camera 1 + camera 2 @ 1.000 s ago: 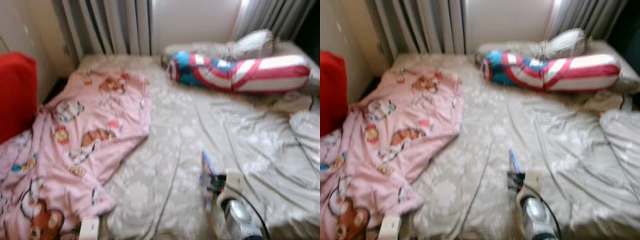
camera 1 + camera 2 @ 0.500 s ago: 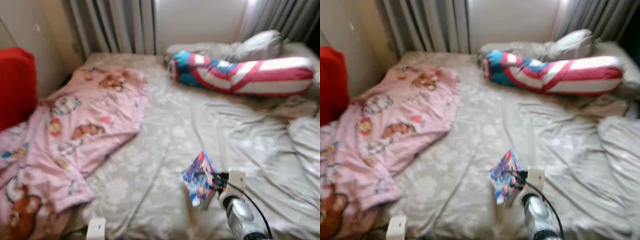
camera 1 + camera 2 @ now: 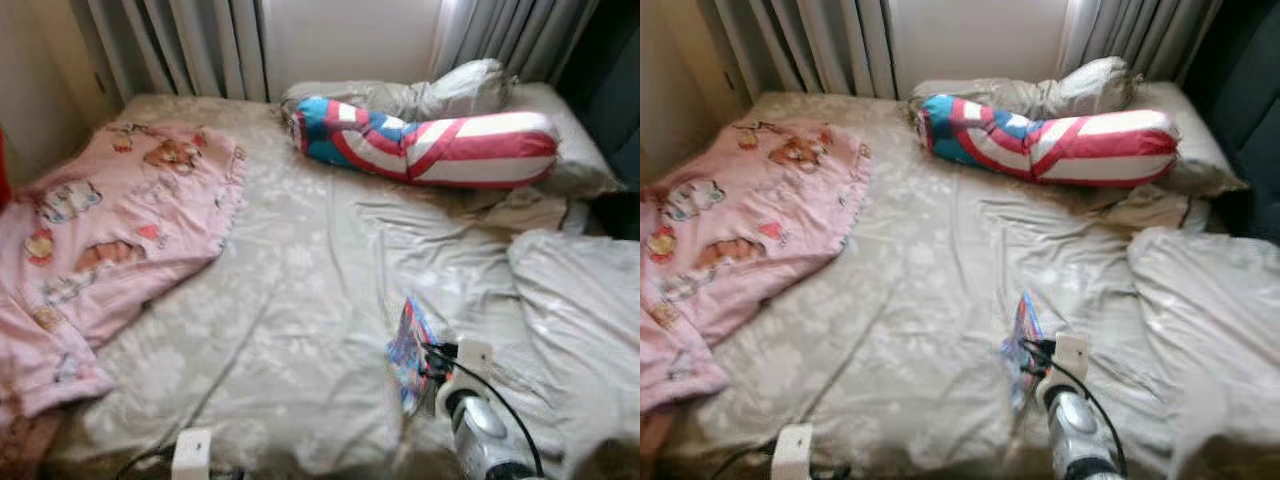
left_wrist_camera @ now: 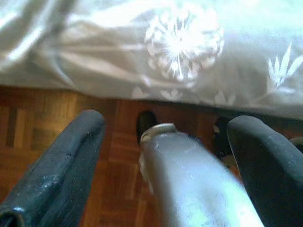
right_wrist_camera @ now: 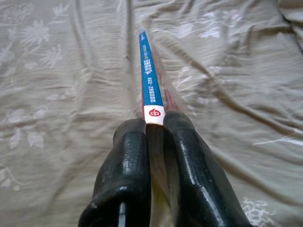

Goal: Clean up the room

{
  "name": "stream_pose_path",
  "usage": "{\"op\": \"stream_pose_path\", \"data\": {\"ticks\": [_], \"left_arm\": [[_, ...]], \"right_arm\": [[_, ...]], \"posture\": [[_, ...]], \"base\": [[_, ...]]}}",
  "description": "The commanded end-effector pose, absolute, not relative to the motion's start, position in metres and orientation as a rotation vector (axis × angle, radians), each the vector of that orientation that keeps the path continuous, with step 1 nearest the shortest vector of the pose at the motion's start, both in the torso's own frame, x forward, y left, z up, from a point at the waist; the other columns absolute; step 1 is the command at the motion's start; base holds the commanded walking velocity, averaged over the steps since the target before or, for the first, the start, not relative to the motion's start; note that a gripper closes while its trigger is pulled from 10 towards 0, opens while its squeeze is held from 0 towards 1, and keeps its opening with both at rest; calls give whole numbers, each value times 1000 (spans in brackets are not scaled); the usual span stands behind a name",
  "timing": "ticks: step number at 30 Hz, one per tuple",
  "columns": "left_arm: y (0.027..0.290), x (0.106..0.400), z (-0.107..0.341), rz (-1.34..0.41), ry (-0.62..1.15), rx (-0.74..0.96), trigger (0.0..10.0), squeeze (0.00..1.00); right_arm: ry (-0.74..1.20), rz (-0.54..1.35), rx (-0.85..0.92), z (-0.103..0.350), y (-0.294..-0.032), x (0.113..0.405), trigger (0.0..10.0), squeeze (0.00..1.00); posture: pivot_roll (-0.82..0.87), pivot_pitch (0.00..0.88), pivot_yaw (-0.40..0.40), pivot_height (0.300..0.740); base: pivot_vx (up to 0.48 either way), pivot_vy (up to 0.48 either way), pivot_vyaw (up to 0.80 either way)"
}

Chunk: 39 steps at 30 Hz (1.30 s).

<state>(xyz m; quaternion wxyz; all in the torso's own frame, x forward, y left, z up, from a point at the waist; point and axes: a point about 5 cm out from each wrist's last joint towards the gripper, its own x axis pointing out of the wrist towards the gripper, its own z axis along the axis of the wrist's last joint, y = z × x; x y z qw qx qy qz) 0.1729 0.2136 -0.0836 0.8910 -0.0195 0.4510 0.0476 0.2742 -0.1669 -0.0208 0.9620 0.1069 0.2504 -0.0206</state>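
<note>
Right gripper (image 5: 154, 124) pinches thin colourful packet (image 3: 407, 342) edge-on above grey bed sheet (image 3: 300, 300), at bed's near side. Left gripper (image 4: 165, 137) hangs low by wooden floor (image 4: 42, 137), fingers spread wide, nothing between. Packet print too blurred to read. Pink blanket (image 3: 90, 230) cut off at frame's left edge.

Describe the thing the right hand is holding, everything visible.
A thin, flat packet, glossy like printed plastic or card, with colourful blue, red and pink artwork on its faces. Its edge is blue with small white print and a red logo on white near the grip. The right hand is shut on one end, holding it edge-up above the beige flowered sheet, at the bed's near side.
</note>
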Motion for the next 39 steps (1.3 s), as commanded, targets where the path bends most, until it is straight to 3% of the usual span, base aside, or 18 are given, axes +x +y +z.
{"op": "stream_pose_path", "data": {"ticks": [1,11,25,34,39], "left_arm": [[210,171,-85,92,948,-43,10000,0],[210,171,-85,96,947,-46,10000,0],[210,171,-85,91,946,-37,10000,0],[210,171,-85,96,946,-41,10000,0],[210,171,-85,96,946,-41,10000,0]], "right_arm": [[472,-46,209,-15,-171,279,10000,0],[473,-56,213,-15,-172,279,10000,0],[480,-50,213,-15,-172,279,10000,0],[481,-43,208,-16,-170,279,10000,0],[473,-44,199,-15,-170,280,10000,0]], "posture": [[-74,69,-52,740],[-76,71,-53,740],[-79,75,-52,740],[-79,74,-54,740],[-79,74,-54,740]], "base": [[0,0,0],[0,0,0],[0,0,-781],[0,-241,-781],[0,0,-274]]}}
